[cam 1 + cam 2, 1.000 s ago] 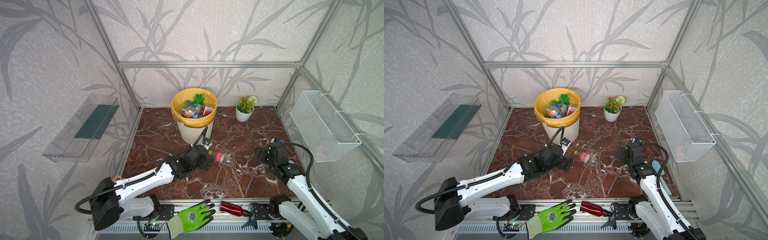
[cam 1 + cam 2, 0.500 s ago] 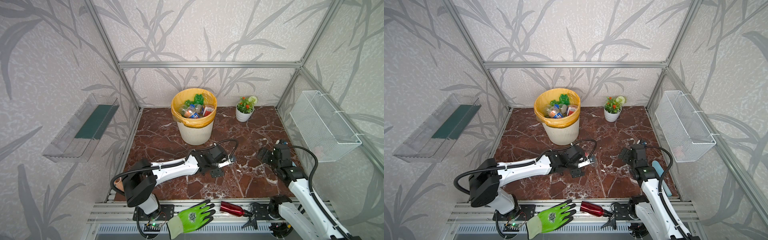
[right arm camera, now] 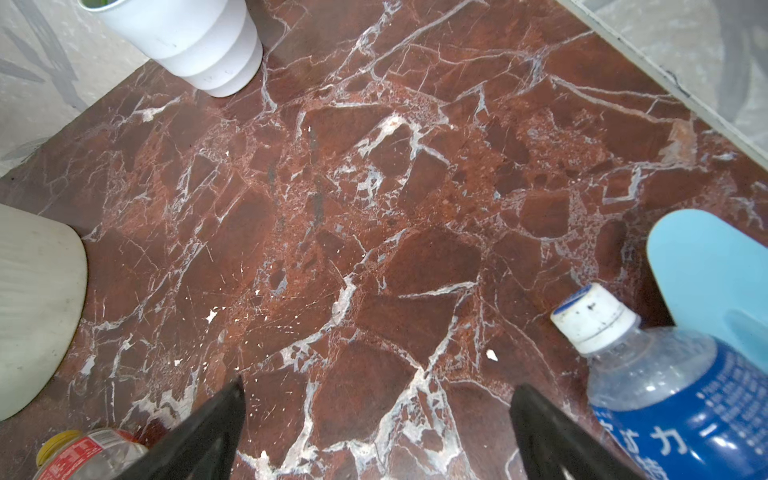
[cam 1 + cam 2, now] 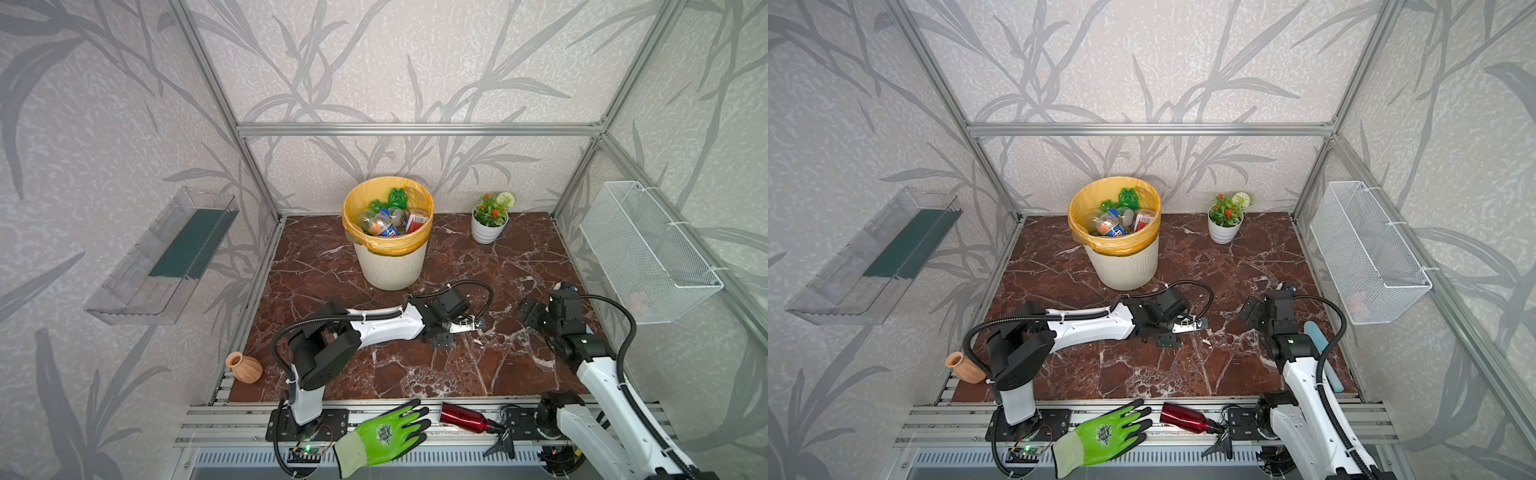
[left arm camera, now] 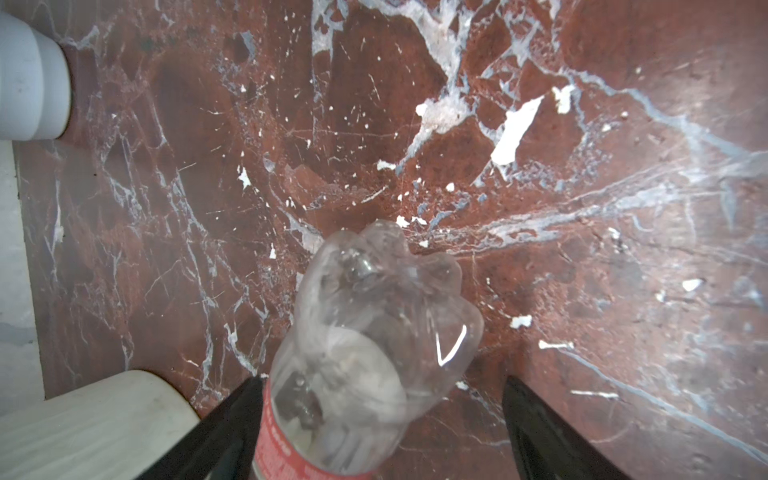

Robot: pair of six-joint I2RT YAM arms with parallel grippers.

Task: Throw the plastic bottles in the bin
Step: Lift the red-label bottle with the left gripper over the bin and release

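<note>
1. This is a robotics lab test cell rather than a lived-in room: an aluminium-profile frame (image 4: 415, 129) boxes in the scene, with leaf-print wall panels (image 4: 374, 62) as a backdrop.
2. Two white-and-black robot arms, the left arm (image 4: 386, 328) and the right arm (image 4: 611, 382), are mounted on a slotted metal rail (image 4: 232, 422) along the front of the table (image 4: 519, 257) (a red-brown marble-look slab).
3. A bare circuit board (image 4: 309, 451) with a lit green light sits among loose cables below the rail.
4. Mismatched household props stand around the cell: a lined bin (image 4: 390, 266), a flower pot (image 4: 486, 232), a wire mesh basket (image 4: 648, 257) and a clear plastic shelf (image 4: 166, 257) on the side walls, a terracotta vase (image 4: 245, 368), a green work glove (image 4: 384, 434) and a red metal bottle (image 4: 461, 417).
</note>
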